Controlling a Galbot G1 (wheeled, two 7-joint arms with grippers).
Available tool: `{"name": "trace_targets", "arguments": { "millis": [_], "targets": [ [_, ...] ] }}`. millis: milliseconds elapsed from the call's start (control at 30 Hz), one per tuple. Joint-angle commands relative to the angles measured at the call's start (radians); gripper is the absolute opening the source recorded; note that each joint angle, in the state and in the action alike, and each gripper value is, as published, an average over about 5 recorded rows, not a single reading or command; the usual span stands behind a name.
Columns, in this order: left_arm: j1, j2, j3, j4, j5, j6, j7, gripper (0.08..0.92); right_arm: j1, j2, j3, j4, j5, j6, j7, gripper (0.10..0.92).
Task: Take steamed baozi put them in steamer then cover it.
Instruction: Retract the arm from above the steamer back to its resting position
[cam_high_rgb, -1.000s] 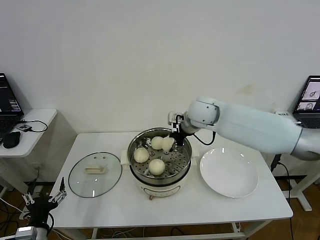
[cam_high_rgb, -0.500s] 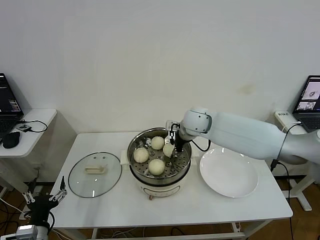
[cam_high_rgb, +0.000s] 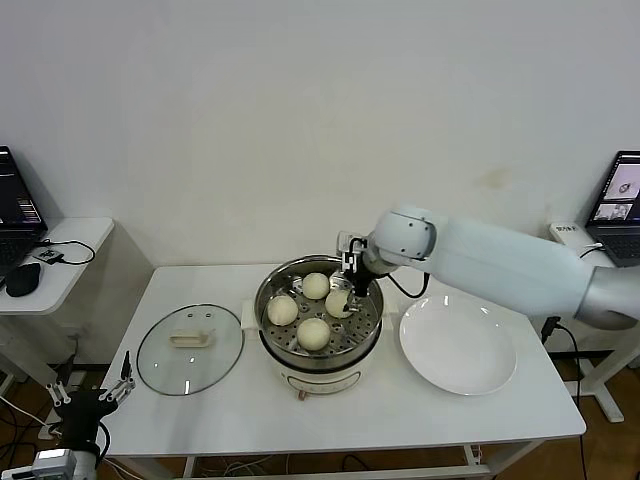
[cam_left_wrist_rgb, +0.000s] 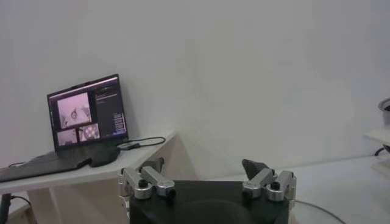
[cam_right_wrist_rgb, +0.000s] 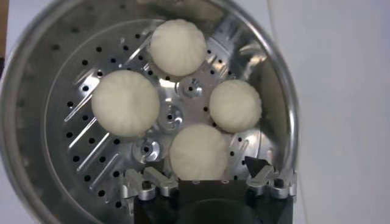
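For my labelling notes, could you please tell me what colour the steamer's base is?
Cream-white, below the shiny steel pot; the steamer base shows best in the head view.

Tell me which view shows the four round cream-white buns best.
The right wrist view: all four round cream-white buns lie unobstructed on the perforated tray. The head view shows them smaller, one partly behind the right pincer. The left wrist view shows none.

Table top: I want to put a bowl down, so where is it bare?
Free strips: the table edge in front of the steamer, and between cover and steamer. The empty plate is clear too. Crowded: the steamer tray, four baozi under the open right end effector.
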Motion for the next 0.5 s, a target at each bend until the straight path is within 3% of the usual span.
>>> {"name": "trace_targets", "arguments": {
  "millis": [33,233,367,500],
  "targets": [
    [-0.003,0.003,0.005,0.0,0.0,-0.001,0.0,0.823,-0.098,-0.265,0.162,0.275,0.183,0.04,0.359,0.823],
    [-0.009,0.008,0.013,0.008,0.001,-0.012,0.007,0.823,-0.617,-0.469,0.573,0.436,0.221,0.268,0.656,0.823],
    [-0.012,0.007,0.023,0.014,0.004,-0.024,0.009,0.823,-1.031,-0.497,0.918,0.47,0.109,0.451,0.707,0.823],
    [-0.018,0.007,0.037,0.021,0.013,-0.031,0.004,0.823,-1.431,-0.403,1.283,0.468,-0.027,0.631,0.703,0.823]
  ]
}}
